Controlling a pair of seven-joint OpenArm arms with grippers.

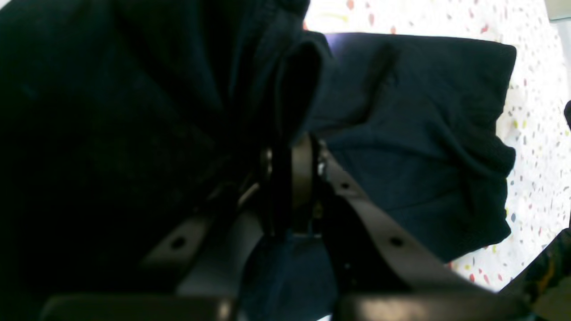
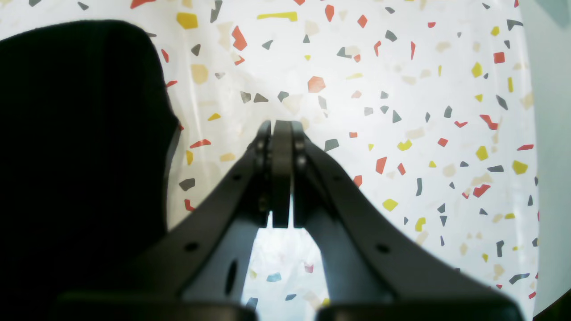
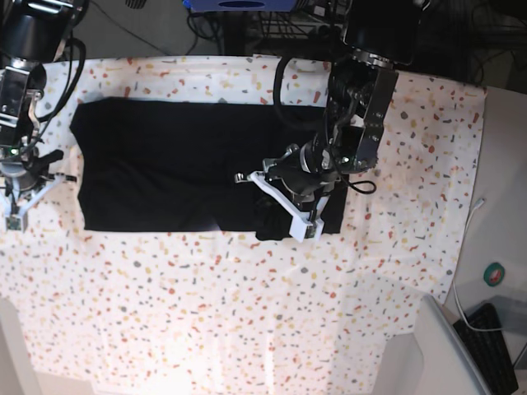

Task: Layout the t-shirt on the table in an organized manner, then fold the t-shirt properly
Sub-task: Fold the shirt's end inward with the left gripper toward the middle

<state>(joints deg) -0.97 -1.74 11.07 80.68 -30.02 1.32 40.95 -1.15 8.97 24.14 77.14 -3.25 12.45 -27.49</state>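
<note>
Closest to the left wrist camera, the left end effector (image 1: pixel 292 165) is clamped tight on a bunched fold of the t-shirt (image 1: pixel 415 138), the dark cloth rising between its two arms and filling most of the left half of that view. Beyond the pinched fold, more of the shirt lies flat and creased on the surface (image 1: pixel 535 111), its edge running along the speckled white top.

In the right wrist view, the right end effector (image 2: pixel 282 133) has its two tips pressed together with nothing between them. It hangs above bare speckled surface (image 2: pixel 401 111), and the black cloth (image 2: pixel 80 147) sits just beside it, filling the left of that view.

From the base camera, the t-shirt (image 3: pixel 165 177) lies spread as a long black rectangle across the upper middle of the surface (image 3: pixel 247 313), plain black side up. One end is lifted and crumpled where the left end effector (image 3: pixel 284 185) holds it, on the right of this view. The right end effector (image 3: pixel 18 185) is at the left edge of this view, just off the other end of the shirt and apart from it. Past the far edge of the surface, cables and dark equipment (image 3: pixel 247 16) sit in shadow, and a keyboard (image 3: pixel 494 346) shows at the lower right corner.
</note>
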